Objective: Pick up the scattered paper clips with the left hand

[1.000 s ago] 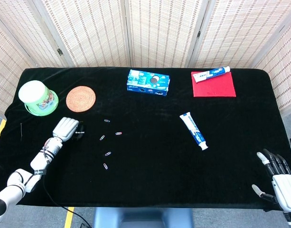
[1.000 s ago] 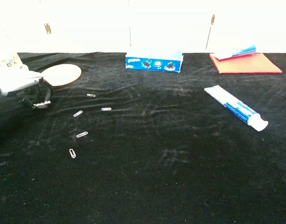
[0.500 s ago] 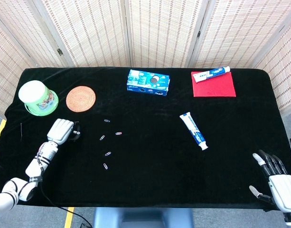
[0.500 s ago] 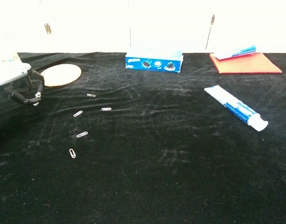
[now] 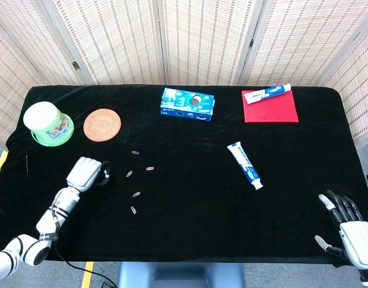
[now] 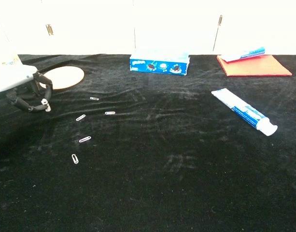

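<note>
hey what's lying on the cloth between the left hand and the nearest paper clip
Nothing. In the head view, only bare black cloth separates the left hand from the nearest paper clip; the chest view agrees.

Matt black cloth (image 5: 190,210); shiny metal paper clips (image 6: 82,130); woven coaster (image 5: 102,124); glossy toothpaste tube (image 5: 245,165).

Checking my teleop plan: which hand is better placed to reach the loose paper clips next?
Left. The left hand hovers just beside the paper clips on the black cloth, fingers curled down. The right hand sits at the far near corner, beyond the toothpaste tube.
</note>
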### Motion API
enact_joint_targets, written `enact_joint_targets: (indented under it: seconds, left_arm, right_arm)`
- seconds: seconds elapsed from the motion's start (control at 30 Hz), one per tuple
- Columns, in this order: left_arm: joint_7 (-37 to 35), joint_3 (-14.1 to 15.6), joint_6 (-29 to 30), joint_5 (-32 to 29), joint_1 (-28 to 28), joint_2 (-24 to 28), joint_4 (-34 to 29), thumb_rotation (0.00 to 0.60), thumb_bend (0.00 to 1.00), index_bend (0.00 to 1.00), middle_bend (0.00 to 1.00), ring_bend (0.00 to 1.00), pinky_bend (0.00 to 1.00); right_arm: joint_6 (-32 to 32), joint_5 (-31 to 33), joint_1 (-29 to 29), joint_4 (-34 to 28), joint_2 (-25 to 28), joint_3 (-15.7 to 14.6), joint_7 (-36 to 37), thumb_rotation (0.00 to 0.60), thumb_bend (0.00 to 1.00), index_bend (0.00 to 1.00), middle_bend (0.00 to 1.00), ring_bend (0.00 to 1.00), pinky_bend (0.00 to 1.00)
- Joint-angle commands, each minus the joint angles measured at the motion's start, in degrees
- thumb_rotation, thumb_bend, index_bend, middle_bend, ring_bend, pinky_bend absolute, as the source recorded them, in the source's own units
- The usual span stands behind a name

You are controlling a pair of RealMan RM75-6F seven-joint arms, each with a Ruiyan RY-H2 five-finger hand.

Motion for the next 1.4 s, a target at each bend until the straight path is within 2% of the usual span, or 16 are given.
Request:
enact_joint_targets:
  seconds: [0.03, 0.2, 0.4, 0.67, 0.9, 1.4]
  left_arm:
    - [4.3, -0.6, 0.7, -0.5, 0.0, 1.4, -5.0, 0.600, 0.49, 0.82, 1.00, 1.00, 1.00]
    - [8.3, -1.3, 1.3, -0.5, -0.4, 1.4, -9.9, 0.600, 0.49, 0.82, 1.00, 1.00, 1.00]
    - [9.5, -1.7, 0.6, -0.5, -1.5, -0.7, -11.2, 0.600, 0.49, 0.82, 1.00, 1.00, 1.00]
    - [9.6, -1.9, -0.2, 0.3, -3.2, -6.3, -3.5, 0.600, 0.49, 0.82, 1.00, 1.00, 1.00]
    - [7.4, -2.2, -1.8, -0.4, -4.2, -8.2, 1.9, 0.600, 0.49, 0.82, 1.00, 1.00, 1.00]
    - [5.5, -1.1, -1.2, -0.3, -3.1, -7.0, 3.3, 0.600, 0.49, 0.82, 1.00, 1.00, 1.00]
  right_arm:
    - [0.0, -0.2, 0.0, 0.1, 0.1, -0.1, 0.2, 0.600, 0.24, 0.00, 0.00, 0.00, 0.00]
    - [1.1, -1.0, -0.4, 0.5, 0.2, -0.5, 0.8, 0.600, 0.24, 0.00, 0.00, 0.00, 0.00]
    - [1.7, -1.1, -0.7, 0.9, 0.3, -0.7, 1.5, 0.600, 0.24, 0.00, 0.00, 0.00, 0.00]
    - [1.7, 0.0, -1.2, 1.3, 0.2, -0.6, 2.1, 0.600, 0.24, 0.00, 0.00, 0.00, 0.00]
    - [2.0, 1.2, -1.6, 1.8, 0.2, -0.1, 2.9, 0.600, 0.24, 0.00, 0.00, 0.00, 0.00]
    - [1.4, 0.9, -1.2, 1.4, 0.1, 0.0, 2.3, 0.600, 0.24, 0.00, 0.00, 0.00, 0.00]
